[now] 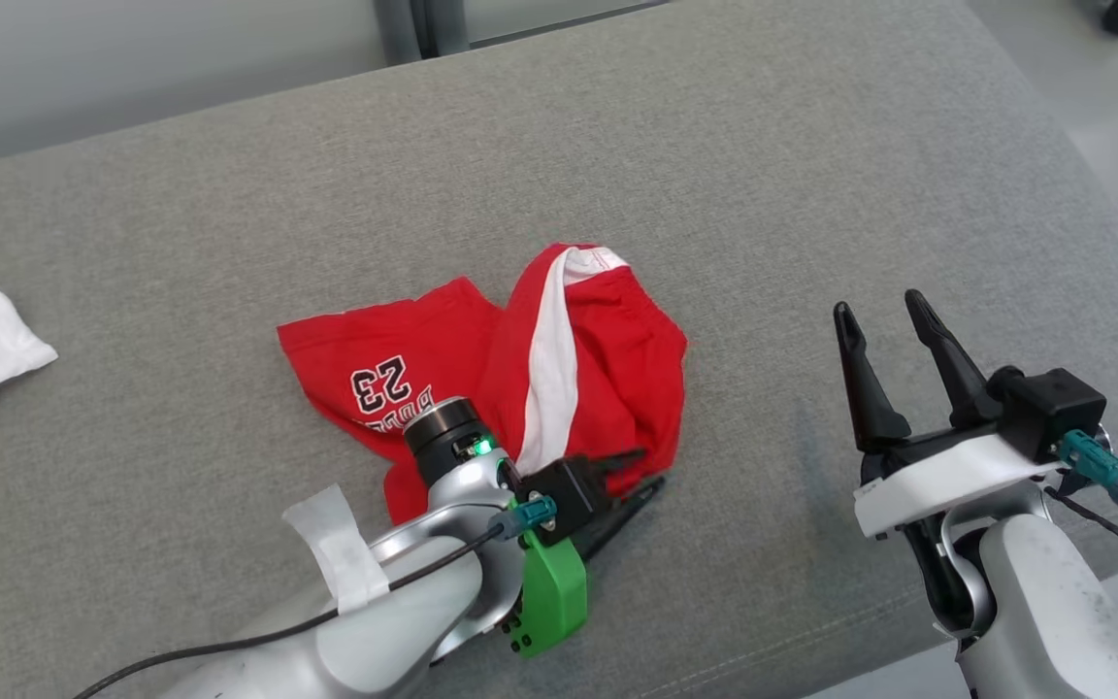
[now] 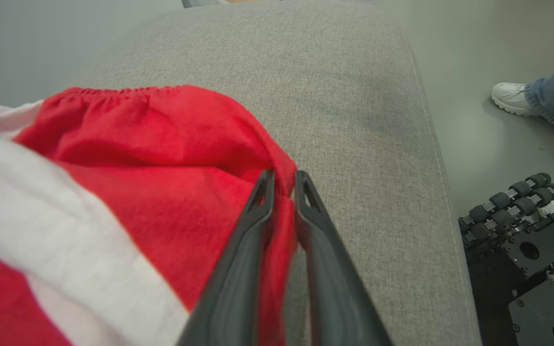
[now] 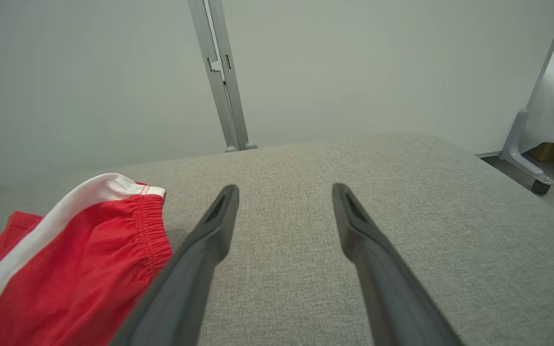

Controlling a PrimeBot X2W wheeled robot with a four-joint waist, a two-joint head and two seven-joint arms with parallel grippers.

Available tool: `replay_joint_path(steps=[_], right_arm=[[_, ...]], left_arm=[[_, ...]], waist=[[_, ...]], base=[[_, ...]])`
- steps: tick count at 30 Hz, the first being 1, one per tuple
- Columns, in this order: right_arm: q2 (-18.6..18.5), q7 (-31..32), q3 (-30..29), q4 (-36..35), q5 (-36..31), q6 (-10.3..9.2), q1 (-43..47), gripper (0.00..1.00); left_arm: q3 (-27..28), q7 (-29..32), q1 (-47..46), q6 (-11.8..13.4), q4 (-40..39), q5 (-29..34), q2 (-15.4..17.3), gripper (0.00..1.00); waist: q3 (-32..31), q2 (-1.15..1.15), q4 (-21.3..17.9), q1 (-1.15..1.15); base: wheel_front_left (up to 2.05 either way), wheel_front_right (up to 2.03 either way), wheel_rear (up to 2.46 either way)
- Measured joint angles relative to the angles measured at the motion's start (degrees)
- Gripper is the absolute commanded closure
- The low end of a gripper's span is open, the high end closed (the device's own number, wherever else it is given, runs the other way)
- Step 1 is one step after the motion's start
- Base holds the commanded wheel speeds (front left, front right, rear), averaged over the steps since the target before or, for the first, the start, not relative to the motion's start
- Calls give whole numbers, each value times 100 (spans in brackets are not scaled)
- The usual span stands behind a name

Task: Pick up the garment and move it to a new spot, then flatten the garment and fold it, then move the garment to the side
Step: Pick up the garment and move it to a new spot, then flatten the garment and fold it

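Grey cushion [image 1: 714, 146] under us | red shorts [image 1: 598, 359] lie crumpled mid-cushion | our left gripper [image 2: 284, 177] opens at their near edge — we judge, to let them go | right gripper [image 1: 879, 303] waits spread, empty

Even, soft light; blurred wrist-view foregrounds.

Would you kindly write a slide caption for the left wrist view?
The left gripper, jaws opening, sits at an edge of the red garment on the grey cushion.

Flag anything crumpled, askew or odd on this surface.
The red garment with a white stripe lies bunched and twisted on the grey fabric cushion, its 23 print upside down; the left claw opens at its edge.
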Motion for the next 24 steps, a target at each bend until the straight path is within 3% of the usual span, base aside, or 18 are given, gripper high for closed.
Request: replay_joint_path(steps=[6, 17, 24], right_arm=[[-137, 223, 76, 435, 381, 103, -220, 0], [-321, 1594, 299, 1085, 1653, 160, -1099, 0], [-765, 2525, 579, 1380, 2369, 160, -1501, 0]], left_arm=[[492, -136, 216, 34, 20, -333, -214, 0], [1688, -162, 766, 693, -712, -708, -283, 0], [2249, -162, 1179, 1018, -1368, -699, -299, 0]], waist=[[-107, 0, 361, 0], [-368, 0, 1147, 0], [-482, 0, 1689, 0]], base=[[0, 0, 0], [0, 0, 0], [0, 0, 0]])
